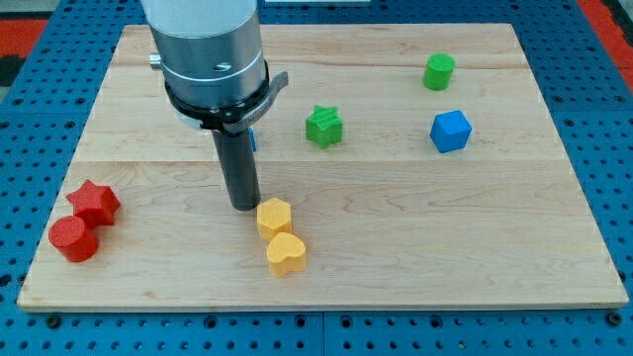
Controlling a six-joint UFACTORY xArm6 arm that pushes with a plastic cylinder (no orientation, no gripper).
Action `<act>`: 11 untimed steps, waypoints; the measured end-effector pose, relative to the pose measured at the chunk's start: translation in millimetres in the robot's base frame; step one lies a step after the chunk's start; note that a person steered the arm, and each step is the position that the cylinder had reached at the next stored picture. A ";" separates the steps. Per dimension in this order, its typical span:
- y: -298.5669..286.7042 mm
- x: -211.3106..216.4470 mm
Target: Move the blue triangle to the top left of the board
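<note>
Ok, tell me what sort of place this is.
Probably a robotics lab bench: a wooden board on a blue pegboard table, small coloured blocks such as the blue cube, and my tip beside the yellow blocks.

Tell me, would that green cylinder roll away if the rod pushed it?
Probably not: the green cylinder stands upright on its flat end, so it should slide across the smooth wooden board. It looks small and stiff, likely light. My tip is far from it, beside the yellow blocks.
</note>
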State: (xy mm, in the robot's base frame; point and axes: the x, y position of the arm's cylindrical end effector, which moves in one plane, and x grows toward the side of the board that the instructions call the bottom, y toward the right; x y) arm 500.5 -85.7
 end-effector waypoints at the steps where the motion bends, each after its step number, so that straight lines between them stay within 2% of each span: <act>1: -14.2 -0.9; 4: -46.7 -3.3; 7: 3.1 -40.7; 9: -0.5 -90.3; 11: -35.8 -157.1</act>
State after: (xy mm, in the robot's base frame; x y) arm 343.3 -121.6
